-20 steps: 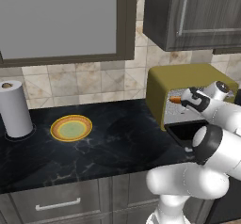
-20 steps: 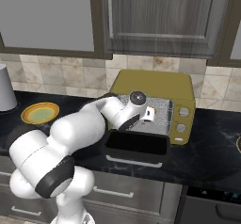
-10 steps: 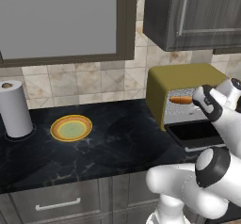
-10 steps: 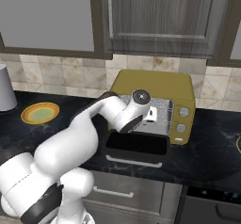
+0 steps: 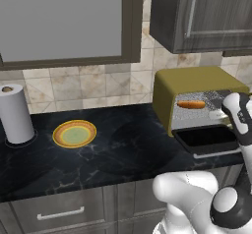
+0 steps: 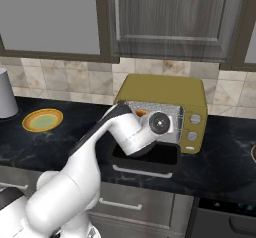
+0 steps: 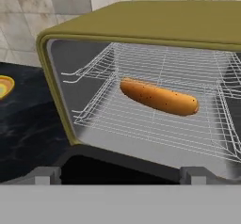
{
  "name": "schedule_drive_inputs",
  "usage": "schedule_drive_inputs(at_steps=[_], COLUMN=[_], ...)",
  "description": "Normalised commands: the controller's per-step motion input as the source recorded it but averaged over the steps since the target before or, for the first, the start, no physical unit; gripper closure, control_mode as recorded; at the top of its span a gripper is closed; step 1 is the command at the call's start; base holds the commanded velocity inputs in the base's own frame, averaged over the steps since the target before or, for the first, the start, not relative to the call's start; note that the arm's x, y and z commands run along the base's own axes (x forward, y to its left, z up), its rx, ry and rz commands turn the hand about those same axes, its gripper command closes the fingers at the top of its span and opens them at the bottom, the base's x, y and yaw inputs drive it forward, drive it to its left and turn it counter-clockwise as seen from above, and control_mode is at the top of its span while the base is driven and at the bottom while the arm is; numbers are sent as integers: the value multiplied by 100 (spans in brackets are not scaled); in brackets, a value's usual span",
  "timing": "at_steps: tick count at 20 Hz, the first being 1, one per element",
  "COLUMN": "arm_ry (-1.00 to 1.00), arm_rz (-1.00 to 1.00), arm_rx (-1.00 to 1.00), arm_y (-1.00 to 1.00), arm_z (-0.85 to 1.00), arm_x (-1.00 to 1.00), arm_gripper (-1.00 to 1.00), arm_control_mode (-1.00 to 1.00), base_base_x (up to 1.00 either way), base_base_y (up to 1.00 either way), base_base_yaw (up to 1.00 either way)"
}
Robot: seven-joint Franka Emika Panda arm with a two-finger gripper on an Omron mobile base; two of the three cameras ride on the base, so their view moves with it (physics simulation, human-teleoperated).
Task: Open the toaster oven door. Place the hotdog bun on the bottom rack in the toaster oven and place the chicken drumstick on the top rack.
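Hand view: long speckled orange-tan hotdog bun [image 7: 159, 97] on wire rack, fingers [image 7: 45, 175] spread.

1. I am seeing the toaster oven [image 7: 155, 23] showing a smooth, matt mustard-yellow shell; its inner walls are looking like dull grey metal.
2. The racks [image 7: 155, 124] are reading as thin bright metal wire.
3. The hotdog bun [image 7: 159, 97] is showing a smooth orange-tan crust with dark specks and a faint sheen.
4. The toaster oven door [image 5: 209, 139] is appearing as dark glass in a black frame.
5. The counter [image 5: 113, 149] is presenting as polished black stone with pale veining.
6. The cabinets [image 6: 170, 17] are looking like dark, grained wood.
7. The backsplash [image 5: 78, 88] is showing mottled beige tile.
8. The paper towel roll [image 5: 15, 114] is reading as matt white paper.
9. The plate [image 5: 74, 133] is looking glazed.
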Motion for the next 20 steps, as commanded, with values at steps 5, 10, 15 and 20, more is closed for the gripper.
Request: schedule_drive_inputs(at_steps=[5,10,15,20], arm_ry=[-14,-18,-21,-10], arm_rz=[0,-2,0,0], arm_rx=[0,0,0,0], arm_y=[0,3,1,-1], arm_z=[34,2,-3,-13], arm_x=[-1,8,25,32], arm_gripper=[-100,-100,-100,-100], arm_control_mode=[-100,-100,-100,-100], base_base_x=[0,0,0,0], base_base_y=[0,0,0,0], base_base_yaw=[0,0,0,0])
